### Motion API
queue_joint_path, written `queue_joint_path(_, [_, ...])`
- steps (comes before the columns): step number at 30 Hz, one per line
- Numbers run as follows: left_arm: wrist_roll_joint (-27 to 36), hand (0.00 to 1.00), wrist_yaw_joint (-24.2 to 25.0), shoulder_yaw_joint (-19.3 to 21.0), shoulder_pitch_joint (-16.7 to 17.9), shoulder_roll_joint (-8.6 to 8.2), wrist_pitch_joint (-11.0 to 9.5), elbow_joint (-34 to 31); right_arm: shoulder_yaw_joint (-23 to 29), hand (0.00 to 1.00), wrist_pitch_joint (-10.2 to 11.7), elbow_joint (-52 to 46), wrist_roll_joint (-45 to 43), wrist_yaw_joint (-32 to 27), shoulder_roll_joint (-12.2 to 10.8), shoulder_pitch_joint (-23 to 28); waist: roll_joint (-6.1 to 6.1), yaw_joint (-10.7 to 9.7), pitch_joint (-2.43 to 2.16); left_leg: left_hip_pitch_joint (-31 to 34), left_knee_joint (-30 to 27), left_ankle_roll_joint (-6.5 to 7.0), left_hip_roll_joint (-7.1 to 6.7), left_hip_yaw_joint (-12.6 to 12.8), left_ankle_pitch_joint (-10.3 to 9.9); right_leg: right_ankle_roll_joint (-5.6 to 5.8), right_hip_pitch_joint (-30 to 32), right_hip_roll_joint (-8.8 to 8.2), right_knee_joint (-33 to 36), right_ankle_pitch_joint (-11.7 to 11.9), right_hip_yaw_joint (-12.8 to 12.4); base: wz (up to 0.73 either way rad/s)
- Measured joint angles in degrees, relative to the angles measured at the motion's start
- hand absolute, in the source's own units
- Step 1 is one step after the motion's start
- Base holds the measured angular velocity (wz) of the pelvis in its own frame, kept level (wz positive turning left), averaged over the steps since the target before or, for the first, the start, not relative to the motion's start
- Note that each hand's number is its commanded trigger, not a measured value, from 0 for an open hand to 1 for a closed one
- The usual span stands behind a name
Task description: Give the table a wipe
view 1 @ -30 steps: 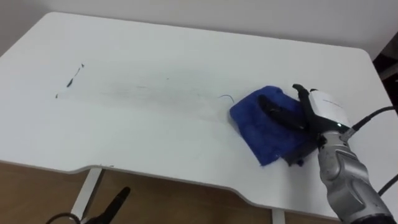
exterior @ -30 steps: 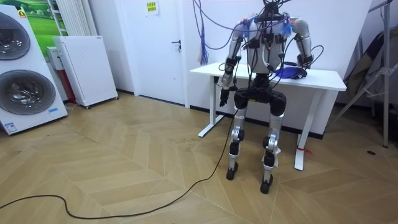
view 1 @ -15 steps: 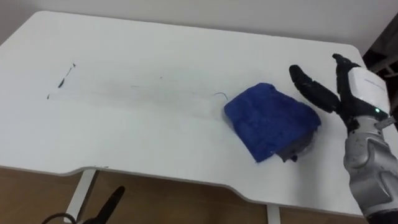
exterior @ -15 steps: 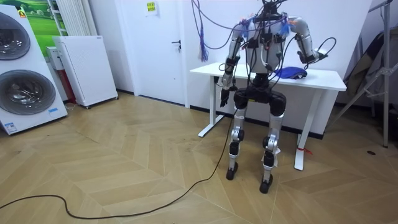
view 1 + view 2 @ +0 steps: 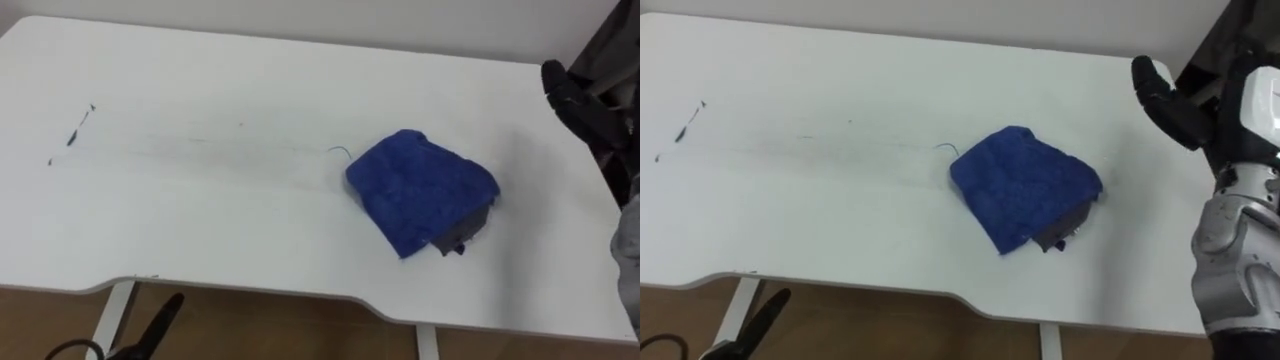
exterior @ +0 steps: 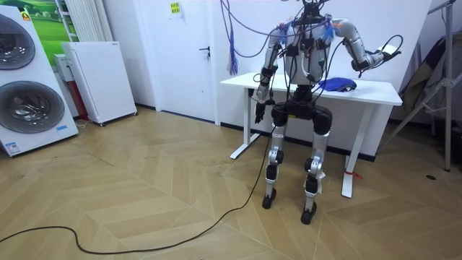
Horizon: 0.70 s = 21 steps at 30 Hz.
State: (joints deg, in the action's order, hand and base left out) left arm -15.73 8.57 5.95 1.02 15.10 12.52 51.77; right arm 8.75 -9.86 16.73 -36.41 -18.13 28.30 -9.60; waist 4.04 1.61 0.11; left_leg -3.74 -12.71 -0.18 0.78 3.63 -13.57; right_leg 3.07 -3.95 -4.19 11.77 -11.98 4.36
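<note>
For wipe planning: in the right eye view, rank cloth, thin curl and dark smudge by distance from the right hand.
From the right hand:
1. cloth, right of centre
2. thin curl, cloth's left
3. dark smudge, far left

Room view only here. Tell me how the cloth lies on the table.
Observer: The blue cloth lies bunched on the right half of the table, with a grey piece poking out under its near right edge.
Operator: Report the right hand.
Observer: The right hand hovers right of the cloth, apart from it, fingers straight.
Operator: Give me what is left to wipe.
Observer: Dark marks sit near the table's left edge, with a faint streak running from them toward the cloth.
</note>
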Motion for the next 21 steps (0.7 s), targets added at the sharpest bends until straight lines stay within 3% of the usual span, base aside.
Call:
queue_joint_path(4, [0.00, 0.00, 0.01, 1.05, 1.04, 1.53, -0.01, -0.07, 3.31, 0.00, -0.27, 4.64, 5.26, -0.32, 0.88, -0.03, 0.12, -1.30, -0.07, -0.04, 0.01, 0.00, 0.01, -0.56, 0.00, 0.00, -0.63, 0.02, -0.05, 0.00, 0.33, 0.06])
queue_joint_path(8, [-0.12, 0.00, 0.86, 4.19, 3.67, 1.65, 0.00, -0.06, 7.43, 0.00, -0.73, 7.90, 7.17, -0.59, 1.30, 0.02, 0.08, -2.66, -0.08, -0.35, 0.06, 0.00, 0.04, -0.04, 0.00, 0.00, -0.71, 0.04, -0.16, 0.00, 0.03, -0.05])
queue_joint_path(11, [-0.11, 0.00, 1.11, 5.49, 5.33, 2.09, 0.06, -0.05, 10.73, 0.00, -0.63, 13.06, 10.10, -1.59, 2.95, 0.02, 0.08, -3.71, -0.11, -0.27, 0.00, 0.00, 0.08, 0.08, 0.00, -0.01, -0.65, 0.04, -0.14, 0.01, 0.08, 0.00])
queue_joint_path(13, [-0.11, 0.00, 1.11, 6.62, 6.36, 2.33, 0.06, -0.04, 12.07, 0.00, -0.63, 16.04, 13.84, -3.05, 4.35, 0.07, -0.31, -4.68, -0.35, 0.04, 0.00, 0.00, 0.18, 0.42, 0.00, -0.11, 0.01, 0.13, -0.14, 0.07, -0.25, -0.08])
queue_joint_path(21, [-0.05, 0.00, 1.12, 8.88, 6.29, 4.63, 0.09, -0.71, 17.46, 0.00, -0.25, 22.05, 25.89, -5.90, 4.70, 4.24, -1.33, -6.44, -1.15, -1.34, 0.05, -0.01, 0.65, 1.50, -0.01, -0.43, -0.43, 0.70, -0.16, 0.29, -1.86, -0.10])
